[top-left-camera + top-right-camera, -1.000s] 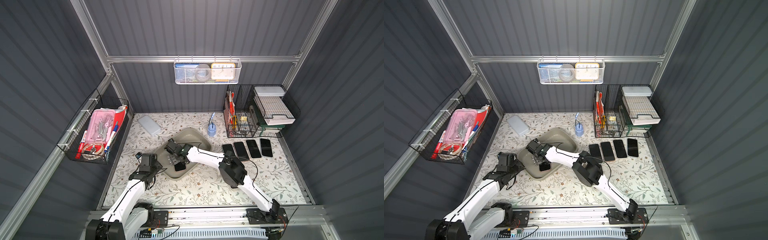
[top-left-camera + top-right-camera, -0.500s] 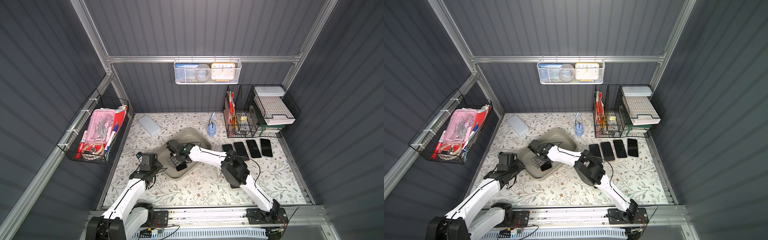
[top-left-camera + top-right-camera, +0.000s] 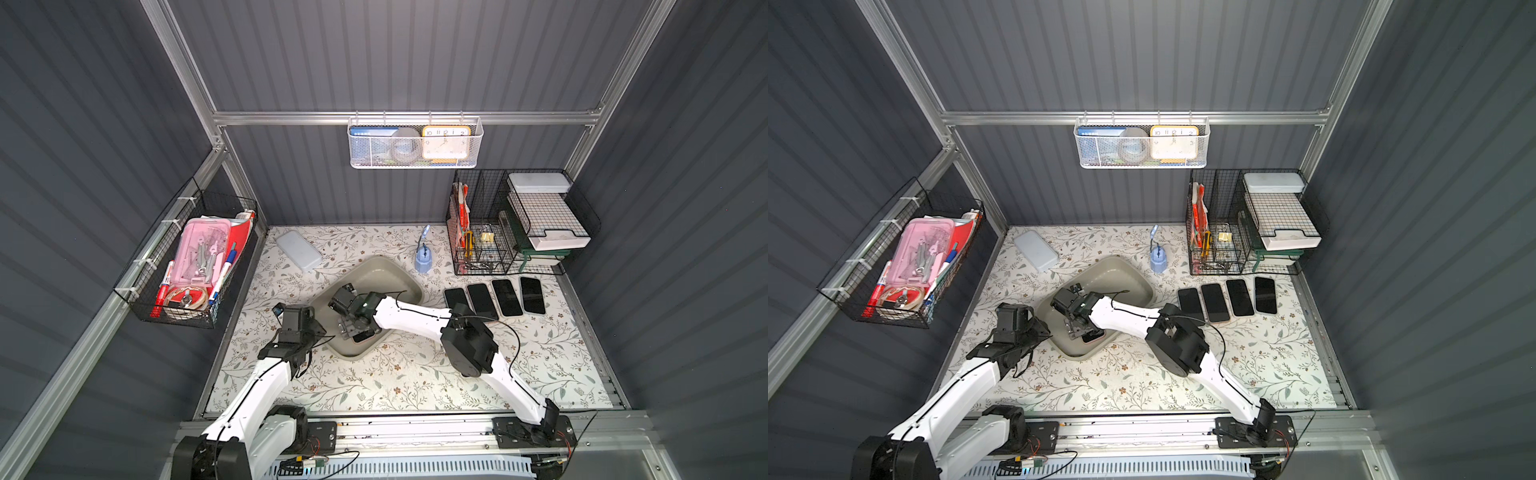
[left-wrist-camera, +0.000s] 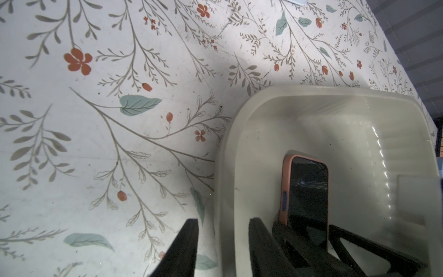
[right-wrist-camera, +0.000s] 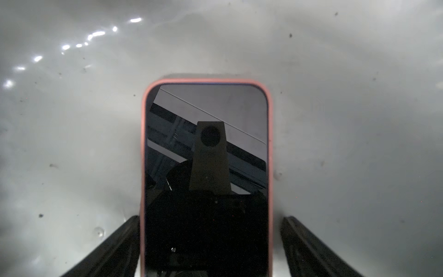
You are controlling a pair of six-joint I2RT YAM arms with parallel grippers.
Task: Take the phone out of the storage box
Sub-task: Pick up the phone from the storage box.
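I have the phone (image 5: 206,167) lying flat and screen up on the floor of the storage box (image 3: 386,276). It wears a salmon-pink case with rounded corners, and a small blue side button (image 4: 284,201) shows on one long edge. The glass is black, unlit and glossy enough to mirror the rig above it. In both top views the grey-beige box (image 3: 1121,274) sits just left of the frame's centre on the floral table (image 3: 395,374), turned diamond-wise. The phone (image 3: 363,336) (image 3: 1093,336) lies in its lower corner, toward the bottom of the frame. It is mostly covered by the right end effector (image 3: 353,328) (image 3: 1077,328), so only a dark, pink-edged end peeks out. That end effector (image 5: 211,217) is down inside the box with its jaws spread, one finger along each long side of the phone. One finger is just beside the case, and a strip of box floor shows between the other finger and the case, so nothing is clamped. My left end effector (image 4: 223,220) (image 3: 318,328) is at the box's left rim (image 4: 239,134), one finger outside over the table and one inside the wall. I cannot tell whether they pinch it. A row of four dark phones (image 3: 507,297) lies on the table right of the box.
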